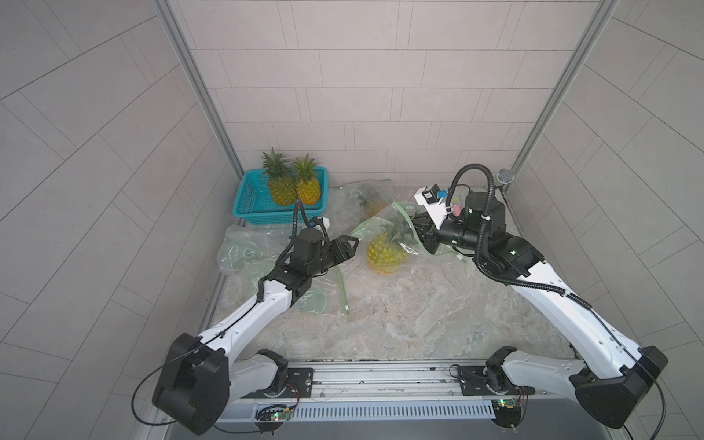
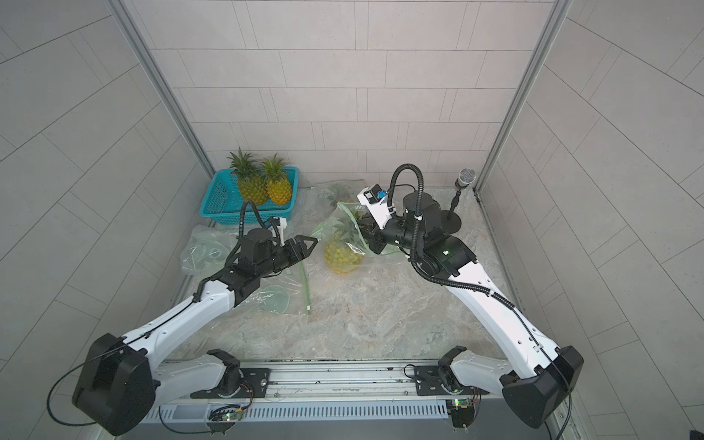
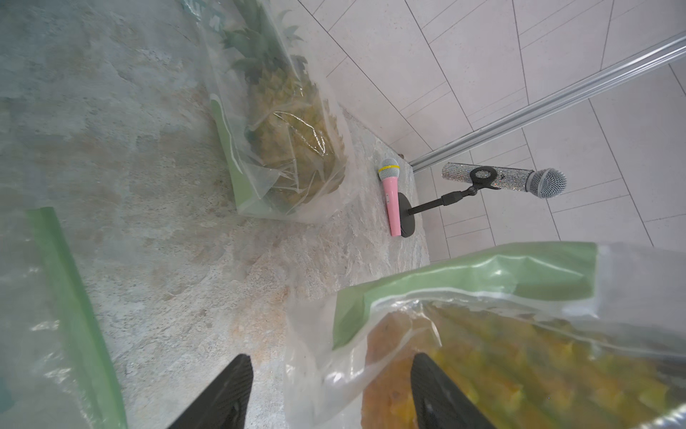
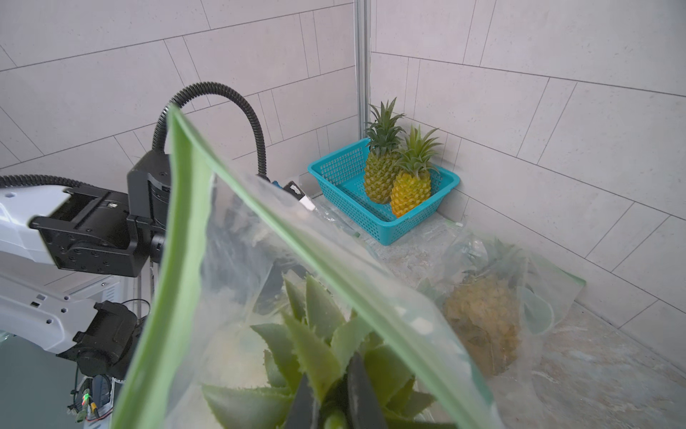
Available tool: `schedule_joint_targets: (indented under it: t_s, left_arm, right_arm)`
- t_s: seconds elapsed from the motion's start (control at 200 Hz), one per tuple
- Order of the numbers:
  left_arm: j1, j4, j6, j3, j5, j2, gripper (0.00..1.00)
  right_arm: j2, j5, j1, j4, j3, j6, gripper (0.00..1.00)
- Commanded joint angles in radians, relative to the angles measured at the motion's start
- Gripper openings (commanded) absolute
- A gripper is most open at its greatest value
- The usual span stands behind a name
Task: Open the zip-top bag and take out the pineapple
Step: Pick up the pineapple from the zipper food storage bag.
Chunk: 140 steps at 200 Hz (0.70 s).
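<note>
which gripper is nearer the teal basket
Left. The left gripper hovers open near the teal basket; the right gripper is farther off, shut on the crown of the bagged pineapple.

Bright, even light, hardly any shadows. Both top views bend the pale grey wall tiles (image 1: pixel 95 114) at the edges; glare and close-up blur on the clear green-edged plastic bag (image 3: pixel 482 282).

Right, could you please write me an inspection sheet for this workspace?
Surface: marbled tabletop, partly under plastic.
Job's things: zip-top bag open, pineapple inside.
Clutter: second bagged pineapple, empty bags, basket holding two pineapples, pink microphone, microphone on stand.
Grippers: left gripper, jaws apart beside the bag; right gripper, jaws shut on the pineapple's crown.
Cables: corrugated conduit looped over each wrist.
Surroundings: tiled walls, metal corner strips, front metal rail with wired circuit boards.
</note>
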Motion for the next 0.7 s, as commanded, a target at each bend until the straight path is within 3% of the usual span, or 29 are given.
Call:
schedule_joint_targets:
  t_s: [0.0, 0.06, 0.12, 0.305, 0.695]
  left_arm:
    - [-0.013, 0.102, -0.031, -0.009, 0.031, 0.023, 0.69]
    - [-0.019, 0.124, -0.038, -0.010, 0.031, 0.033, 0.66]
    - [-0.020, 0.146, -0.042, -0.013, 0.036, 0.040, 0.57]
    - [-0.020, 0.146, -0.023, -0.013, 0.033, 0.051, 0.00]
    - [-0.019, -0.073, 0.139, -0.032, -0.086, 0.019, 0.00]
  right_arm:
    - [-0.015, -0.039, -0.001, 0.144, 0.056, 0.031, 0.00]
    - [-0.015, -0.040, 0.000, 0.144, 0.056, 0.032, 0.00]
    - [-0.015, -0.046, -0.001, 0.144, 0.058, 0.033, 0.00]
    - [-0.027, -0.038, 0.000, 0.138, 0.047, 0.031, 0.00]
    - [-0.145, 0.063, -0.001, 0.145, -0.007, 0.009, 0.00]
